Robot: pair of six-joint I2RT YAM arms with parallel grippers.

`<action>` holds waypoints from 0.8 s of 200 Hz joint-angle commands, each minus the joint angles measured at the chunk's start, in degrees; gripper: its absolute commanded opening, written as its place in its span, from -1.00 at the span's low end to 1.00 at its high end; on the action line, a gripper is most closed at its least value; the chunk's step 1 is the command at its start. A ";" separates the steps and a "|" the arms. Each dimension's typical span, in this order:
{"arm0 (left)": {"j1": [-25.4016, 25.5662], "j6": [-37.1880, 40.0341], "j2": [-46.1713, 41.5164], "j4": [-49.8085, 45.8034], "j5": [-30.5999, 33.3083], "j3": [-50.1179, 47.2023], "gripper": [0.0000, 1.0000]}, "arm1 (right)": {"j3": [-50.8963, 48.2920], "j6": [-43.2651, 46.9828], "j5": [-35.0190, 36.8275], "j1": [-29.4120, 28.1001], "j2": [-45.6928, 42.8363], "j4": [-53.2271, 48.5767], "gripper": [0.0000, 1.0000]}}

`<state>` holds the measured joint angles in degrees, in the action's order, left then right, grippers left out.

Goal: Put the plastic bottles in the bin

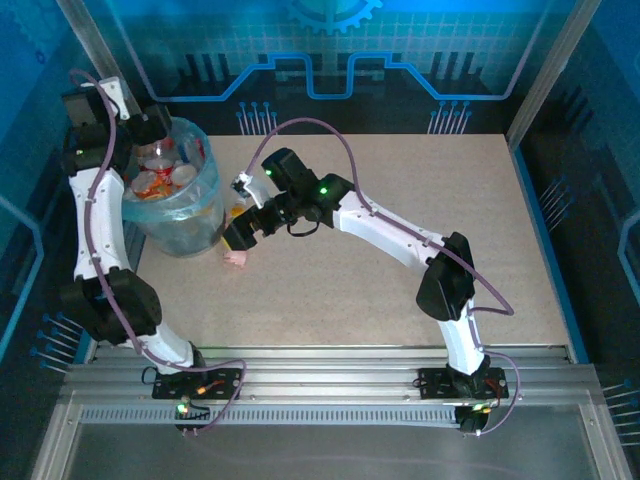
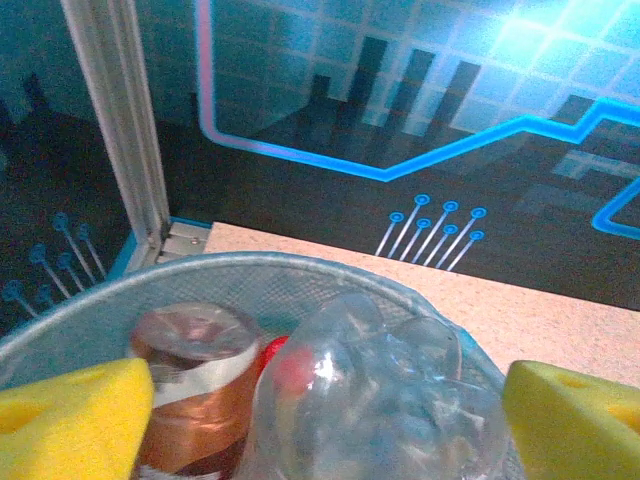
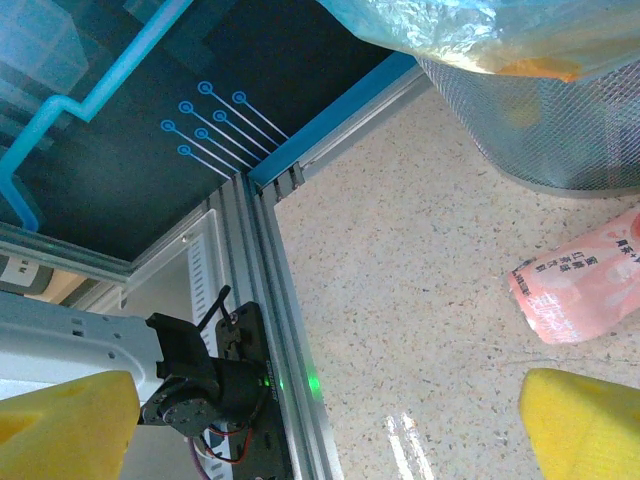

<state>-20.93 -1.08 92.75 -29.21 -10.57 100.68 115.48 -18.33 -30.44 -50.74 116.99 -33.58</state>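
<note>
The bin (image 1: 190, 232) stands at the far left of the worktop (image 1: 420, 180) and holds a heap of plastic bottles (image 1: 165, 172). A crushed clear bottle (image 2: 380, 390) and an orange bottle (image 2: 195, 385) lie on top. One pink-labelled bottle (image 3: 578, 290) lies on the worktop just beside the bin's base. The left fingers (image 2: 70, 415) hang spread wide over the bin, grasping nothing. The right fingers (image 3: 590, 425) are likewise released, high above the worktop.
</note>
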 commanded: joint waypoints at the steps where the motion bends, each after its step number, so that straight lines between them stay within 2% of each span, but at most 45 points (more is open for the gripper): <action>1: 0.19 2.61 -1.72 0.19 -4.94 -5.78 0.91 | -0.08 0.59 -0.10 -0.58 -1.81 -1.05 0.97; 43: 0.19 4.52 -2.28 4.12 -5.81 -10.24 0.93 | 0.53 0.60 -0.76 -0.58 -1.19 -1.49 0.97; 60: 0.19 4.82 -1.64 4.18 -4.80 -9.75 0.82 | 0.67 0.77 -0.74 -0.56 -1.17 -1.69 0.97; 92: 0.19 4.27 -2.40 6.23 -4.20 -7.86 0.21 | 0.89 0.66 -0.81 -0.57 -0.97 -1.93 0.97; 108: 0.19 4.41 -4.06 8.53 -3.09 -7.13 -0.23 | 1.06 0.51 -0.84 -0.55 -0.97 -1.84 0.97; 116: 0.27 4.46 -4.81 9.59 -2.68 -6.58 -0.33 | 1.17 0.49 -0.85 -0.54 -0.89 -1.92 0.97; 131: 0.28 4.48 -6.00 10.21 -1.79 -4.38 -0.31 | 1.65 0.54 -0.93 -0.58 -0.80 -2.15 0.97; 148: 0.45 5.38 -6.89 9.66 -0.61 -1.96 -0.12 | 1.81 0.51 -1.10 -0.55 -0.79 -2.31 0.97; 160: 0.75 6.57 -7.82 9.83 0.91 -0.95 -0.06 | 1.94 0.50 -1.19 -0.54 -0.80 -2.43 0.97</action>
<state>-20.82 4.67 89.27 -22.26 -11.90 95.22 115.50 -18.35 -30.48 -50.74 116.99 -34.33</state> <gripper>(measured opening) 0.449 0.986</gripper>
